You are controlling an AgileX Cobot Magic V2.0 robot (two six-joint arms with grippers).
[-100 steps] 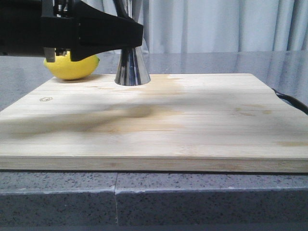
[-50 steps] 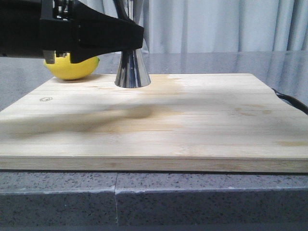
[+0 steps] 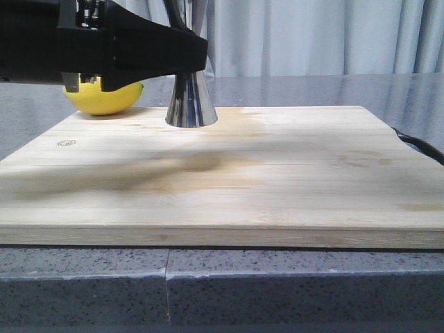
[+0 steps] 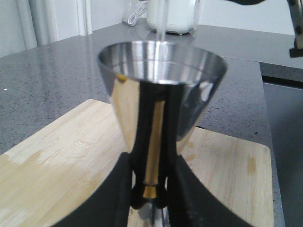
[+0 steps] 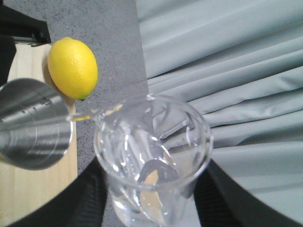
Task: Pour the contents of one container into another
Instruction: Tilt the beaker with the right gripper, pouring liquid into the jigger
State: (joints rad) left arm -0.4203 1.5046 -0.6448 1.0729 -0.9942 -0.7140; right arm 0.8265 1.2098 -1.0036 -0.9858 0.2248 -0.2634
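Note:
The steel jigger (image 3: 191, 103) is held in the air above the wooden board (image 3: 277, 173); its lower cone shows under my left gripper (image 3: 189, 58) and part of its upper cup above it. In the left wrist view the left gripper (image 4: 150, 188) is shut on the jigger's brass-banded waist, and a thin clear stream drops into the upper cup (image 4: 161, 80). My right gripper (image 5: 151, 191) is shut on the clear glass beaker (image 5: 151, 137). The beaker is tipped on its side, its lip pointing over the jigger's rim (image 5: 33, 124), and a thin trickle leaves the lip.
A yellow lemon (image 3: 104, 97) lies on the board's back left corner, close to the jigger. A dark handle (image 3: 420, 147) sticks out at the board's right edge. Grey curtains hang behind.
Almost nothing: the left gripper and jigger shifted by a few pixels a second ago and have stayed still since.

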